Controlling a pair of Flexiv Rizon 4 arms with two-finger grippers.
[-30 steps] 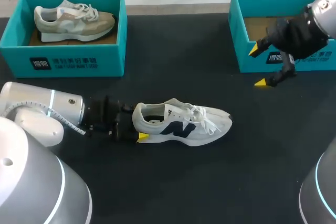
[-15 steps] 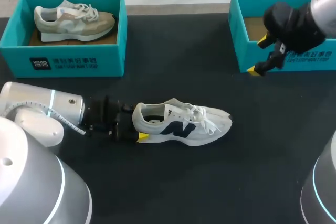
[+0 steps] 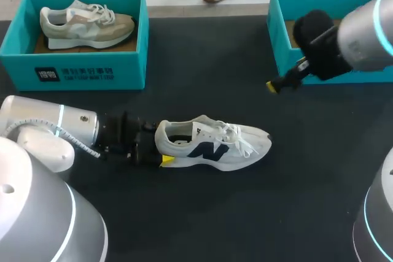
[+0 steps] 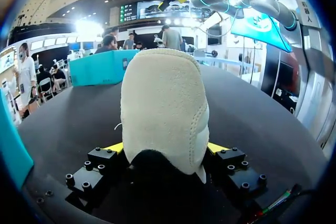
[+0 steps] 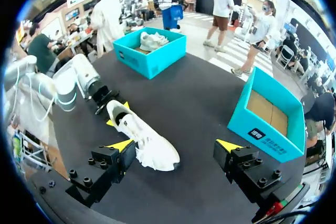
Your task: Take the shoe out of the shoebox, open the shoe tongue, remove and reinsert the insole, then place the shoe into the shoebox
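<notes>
A white sneaker with a dark logo [image 3: 215, 145] lies on its sole on the black table, toe to the right. My left gripper [image 3: 161, 150] is shut on its heel: in the left wrist view the beige heel [image 4: 164, 108] sits between both yellow tips, touching each [image 4: 164, 148]. My right gripper [image 3: 274, 84] hangs open in the air in front of the empty teal shoebox [image 3: 277, 41]. In the right wrist view the sneaker [image 5: 140, 137] lies below the spread fingers of my right gripper [image 5: 174, 144], and the empty shoebox [image 5: 265, 129] stands beside them.
A second teal shoebox [image 3: 80, 69] at the back left holds a beige sneaker [image 3: 86, 23]; it also shows far off in the right wrist view as the second shoebox [image 5: 152, 59]. My left arm [image 3: 49, 127] lies low along the table's left side.
My right arm has swung left, from over the empty shoebox's front wall out over the table. The left arm and the sneaker have stayed put.
</notes>
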